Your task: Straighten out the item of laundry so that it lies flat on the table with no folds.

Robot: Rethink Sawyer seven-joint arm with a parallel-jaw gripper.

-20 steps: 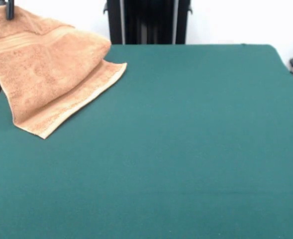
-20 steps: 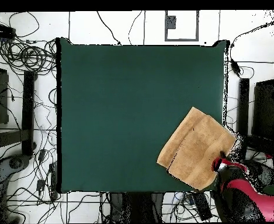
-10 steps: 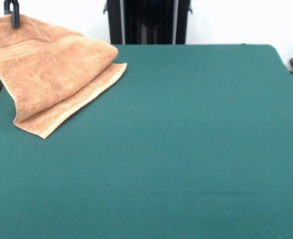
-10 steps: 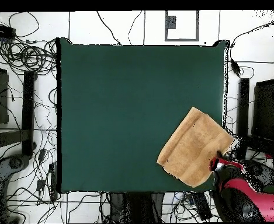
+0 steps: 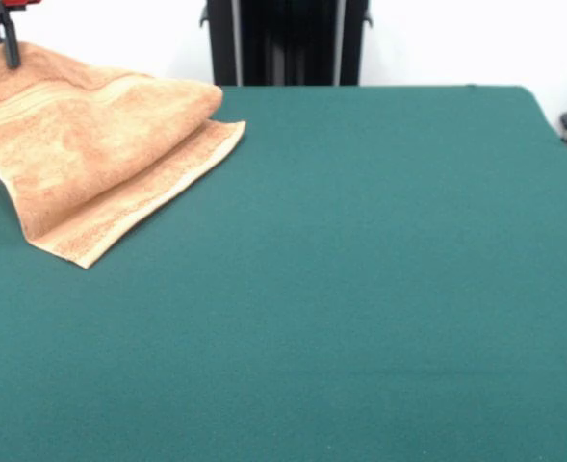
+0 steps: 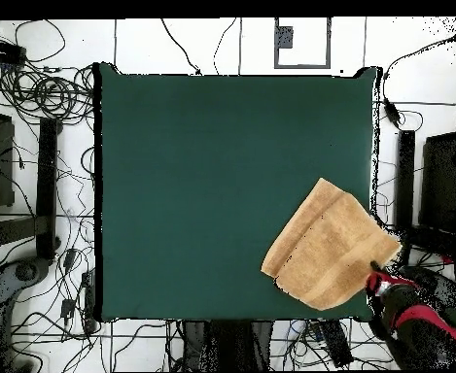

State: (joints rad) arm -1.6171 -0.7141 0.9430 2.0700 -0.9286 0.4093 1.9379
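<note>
towel: orange-tan terry towel (image 5: pixel 100 154) is sitting at the table's corner nearest the robot, top left in the front view, lower right in the overhead view (image 6: pixel 331 251)
towel state: it is lying doubled, an upper layer draping over a lower one; a band stripe is showing near the raised edge; not flat yet
gripper: dark gripper (image 5: pixel 7 43) is coming in at the top-left edge of the front view, tips sitting on the towel's raised corner; in the overhead view the red and black arm end (image 6: pixel 380 284) is overlapping the towel's corner by the table edge
jaws: appearing to be pinching the raised towel corner, since that corner is standing up off the cloth; the pinch itself is too small to confirm
table: dark green table (image 5: pixel 379 289) is lying mostly bare, well apart from the towel
risk 1: the held corner is hanging at or past the table edge, so pulling outward is likely dragging the towel off the table
risk 2: terry on felt is probably gripping, so the lower layer may be dragging along and the fold staying in
risk 3: a thin corner pinch may be slipping out mid-pull, dropping the layer back doubled
risk 4: letting go here is likely leaving the fold in place
</note>
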